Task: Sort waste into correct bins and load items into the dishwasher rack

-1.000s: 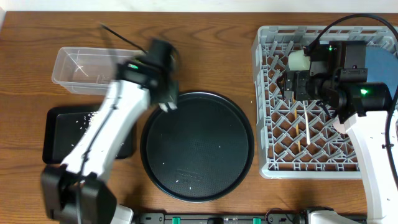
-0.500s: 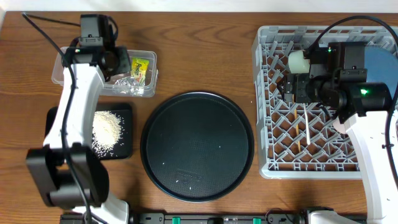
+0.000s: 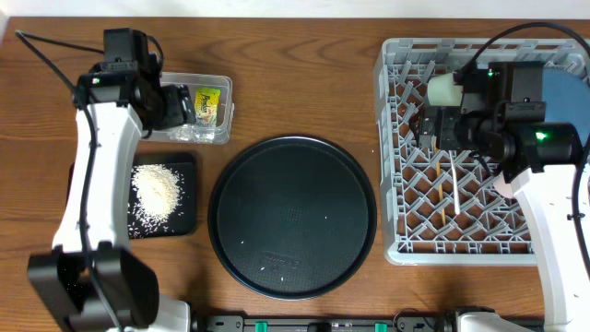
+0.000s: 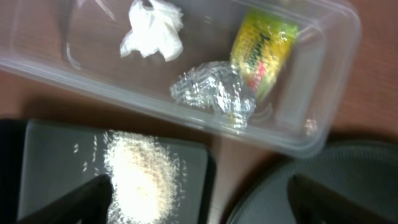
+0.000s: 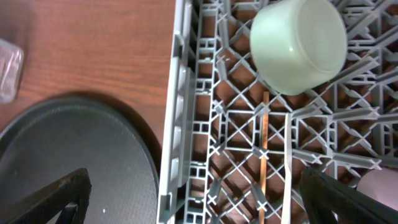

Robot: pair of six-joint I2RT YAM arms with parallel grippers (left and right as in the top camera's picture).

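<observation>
The clear tub point(image 4: 336, 93) holds a crumpled white tissue point(image 4: 152, 34), a yellow-green packet point(image 4: 264, 46) and a crumpled clear wrapper point(image 4: 214, 93). Below it, white rice point(image 4: 140, 177) is heaped in the shallow black tray point(image 4: 56, 155). My left gripper point(image 3: 182, 109) hangs over the tub, open and empty. The grey dishwasher rack point(image 3: 406, 212) carries a mint-green bowl point(image 3: 444, 90), a dark-blue bowl point(image 3: 564, 92), a white spoon point(image 3: 455, 184) and a chopstick point(image 5: 264, 155). My right gripper point(image 3: 431, 124) is open above the rack's left side, holding nothing.
A large round black tray point(image 3: 292, 217) with a few stray rice grains lies between the bins and the rack. In the right wrist view, the rack's left wall point(image 5: 180, 124) borders brown table, and something pale pink point(image 5: 380, 185) shows at the lower right.
My left arm swung from the round tray's rim back over the clear tub and its jaws opened wide. The right arm stayed put, its jaws spreading slightly.
</observation>
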